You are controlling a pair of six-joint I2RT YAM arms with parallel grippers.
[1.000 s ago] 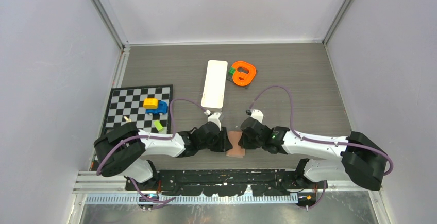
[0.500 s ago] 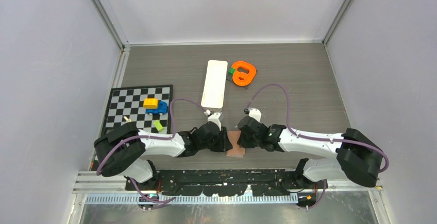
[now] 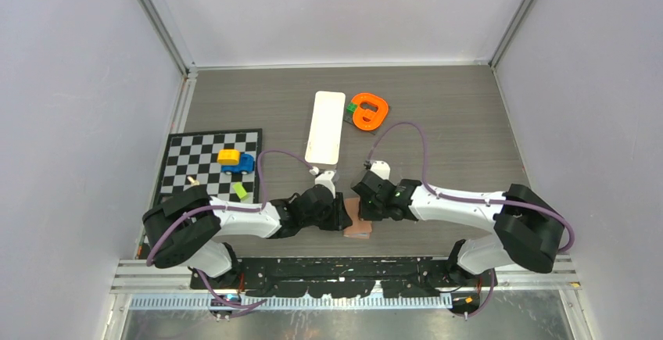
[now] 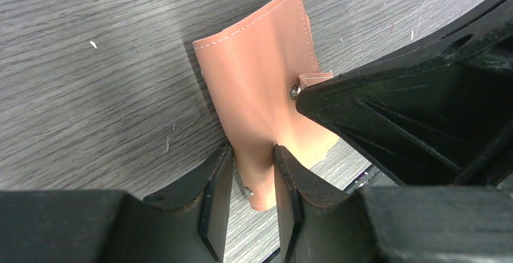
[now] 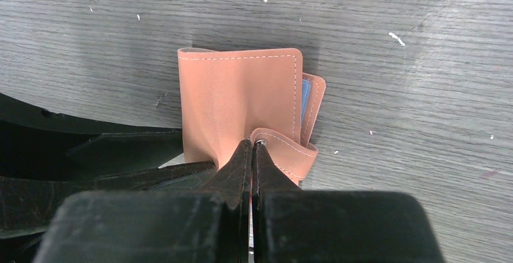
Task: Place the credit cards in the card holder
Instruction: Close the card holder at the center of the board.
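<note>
The tan-brown card holder lies folded on the grey table near the front edge, between my two grippers. My left gripper is part open around its near corner; in the left wrist view the holder runs down between the fingers. My right gripper is shut on the holder's snap flap, fingertips pressed together at the snap. The holder's main panel bulges up, and a strip of blue-grey lining shows at its right edge. No credit card is in view.
A long white tray lies mid-table, with an orange ring-shaped piece and a small green piece to its right. A chessboard at the left carries yellow, blue and green blocks.
My right arm has shifted left and slightly away, its wrist closing in over the card holder. My left arm and the holder have stayed put.
</note>
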